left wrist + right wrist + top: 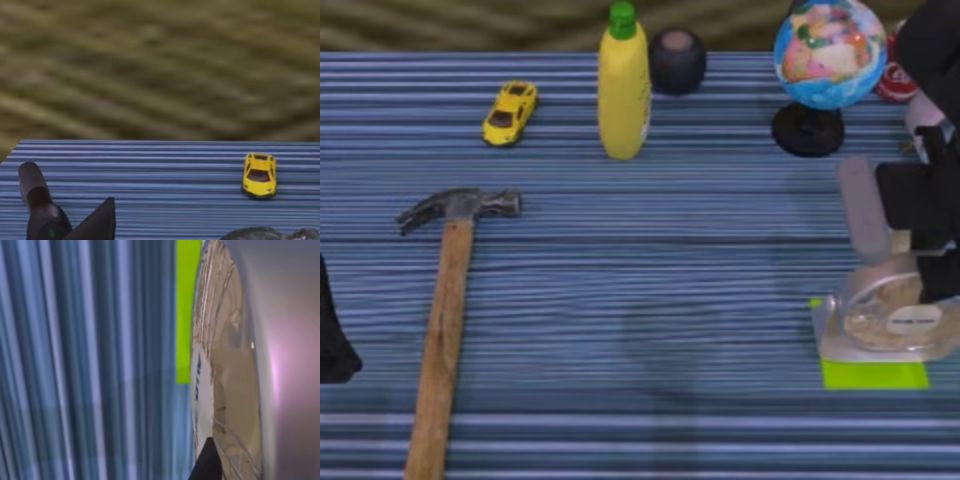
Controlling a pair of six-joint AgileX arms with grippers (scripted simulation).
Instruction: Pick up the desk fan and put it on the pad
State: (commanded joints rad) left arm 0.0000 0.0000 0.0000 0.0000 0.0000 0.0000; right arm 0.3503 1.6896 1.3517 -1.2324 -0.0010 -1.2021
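Note:
The desk fan [895, 315] is at the table's right edge, its round beige grille and central label facing up. It lies over the far part of the lime-green pad [875, 376], whose near strip shows below it. My right gripper [942, 285] comes down onto the fan from behind and is shut on it. In the right wrist view one dark fingertip [206, 464] lies against the grille [225, 390], with the pad [186, 310] beyond. The other finger is hidden behind the fan's body. My left gripper [334, 340] is parked, open, at the table's left edge.
A wooden-handled hammer [445, 310] lies at the left. A yellow toy car [510, 111], a yellow bottle [623, 85] and a dark round object [677, 60] stand along the back. A globe [825, 60], a red can [897, 78] and a pale rounded object [865, 210] are at the back right.

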